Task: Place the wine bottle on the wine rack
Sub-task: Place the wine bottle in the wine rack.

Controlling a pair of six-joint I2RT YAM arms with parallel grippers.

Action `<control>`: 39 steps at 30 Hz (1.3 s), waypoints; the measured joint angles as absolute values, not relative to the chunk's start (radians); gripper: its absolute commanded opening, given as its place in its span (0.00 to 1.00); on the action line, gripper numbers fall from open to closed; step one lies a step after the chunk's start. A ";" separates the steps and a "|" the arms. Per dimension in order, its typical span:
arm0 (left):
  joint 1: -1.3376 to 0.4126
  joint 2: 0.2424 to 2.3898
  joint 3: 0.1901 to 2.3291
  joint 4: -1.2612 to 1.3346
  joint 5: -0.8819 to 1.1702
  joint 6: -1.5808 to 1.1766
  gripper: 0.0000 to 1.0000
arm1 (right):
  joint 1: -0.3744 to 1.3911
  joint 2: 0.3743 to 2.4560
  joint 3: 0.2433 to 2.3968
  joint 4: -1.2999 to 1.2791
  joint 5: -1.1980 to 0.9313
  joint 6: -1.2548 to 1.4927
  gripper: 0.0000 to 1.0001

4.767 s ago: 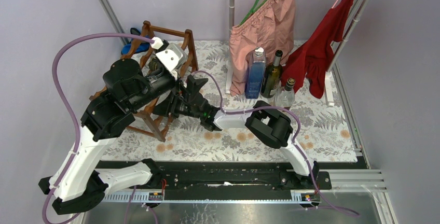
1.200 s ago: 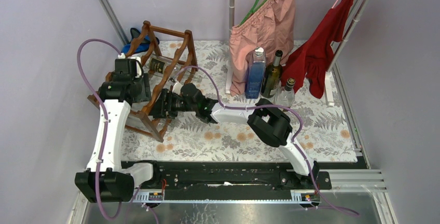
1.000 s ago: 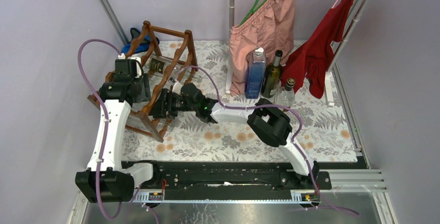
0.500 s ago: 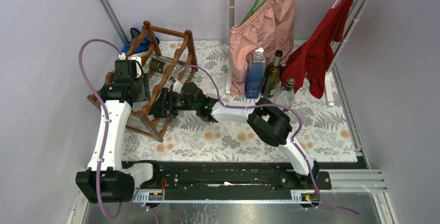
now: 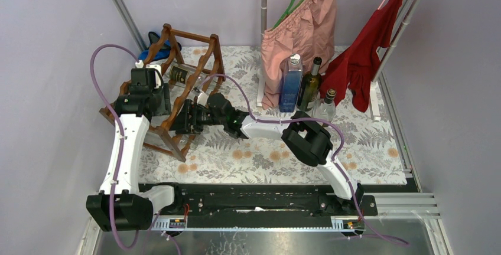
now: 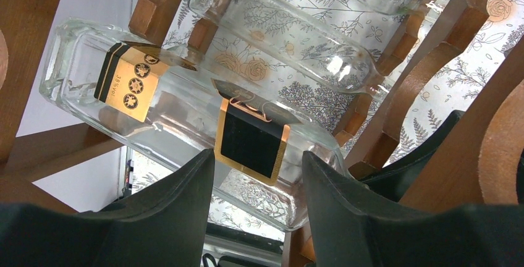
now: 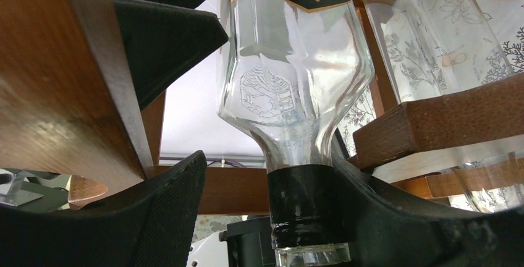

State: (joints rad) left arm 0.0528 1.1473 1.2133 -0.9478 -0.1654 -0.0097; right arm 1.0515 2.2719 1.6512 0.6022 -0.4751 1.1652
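The wine bottle (image 5: 180, 77), clear glass with black and gold labels, lies on its side in the reddish-brown wine rack (image 5: 195, 35) at the table's far left. My left gripper (image 5: 160, 98) is at the rack's left side. In the left wrist view it stands open (image 6: 256, 156), with the bottle's body (image 6: 185, 112) just beyond its fingertips. My right gripper (image 5: 184, 118) reaches in from the right. In the right wrist view it is open (image 7: 269, 162) around the black-capped neck (image 7: 303, 205), with a gap on the left and the right finger against the neck.
A second clear bottle (image 6: 290, 38) lies in the rack beside the first. At the back stand a blue bottle (image 5: 290, 84), a dark green bottle (image 5: 308, 84) and a small clear bottle (image 5: 325, 107). Pink (image 5: 301, 36) and red (image 5: 366, 54) garments hang behind them.
My right gripper's jaws have widened around the bottle's neck over the last second. Earlier the left arm came down from above the rack to its left side. Both arms are otherwise still.
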 measured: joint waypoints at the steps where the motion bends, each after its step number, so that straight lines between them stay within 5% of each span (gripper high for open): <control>1: 0.053 1.147 1.213 -0.948 -0.165 -0.008 0.61 | 1.051 2.272 1.651 0.602 -0.476 1.166 0.76; 10: 0.053 1.152 1.213 -0.942 -0.165 0.004 0.61 | 1.046 2.272 1.651 0.602 -0.492 1.172 0.75; 18: 0.051 1.179 1.269 -0.980 -0.150 -0.021 0.65 | 1.049 2.273 1.652 0.606 -0.492 1.185 0.48; 27: 0.047 1.184 1.516 -1.026 -0.085 -0.097 0.67 | 1.049 2.279 1.661 0.619 -0.492 1.195 0.43; 34: 0.046 1.065 1.472 -1.034 -0.051 -0.168 0.61 | 1.049 2.308 1.695 0.617 -0.505 1.212 0.60; 39: 0.047 1.031 1.414 -1.068 -0.041 -0.248 0.53 | 1.051 2.309 1.697 0.610 -0.521 1.213 0.53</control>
State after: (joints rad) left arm 0.0467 1.0306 1.4143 -1.0679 -0.0410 -0.2481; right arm 1.0512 2.3093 1.6970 0.6102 -0.5209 1.2125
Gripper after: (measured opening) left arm 0.559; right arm 0.583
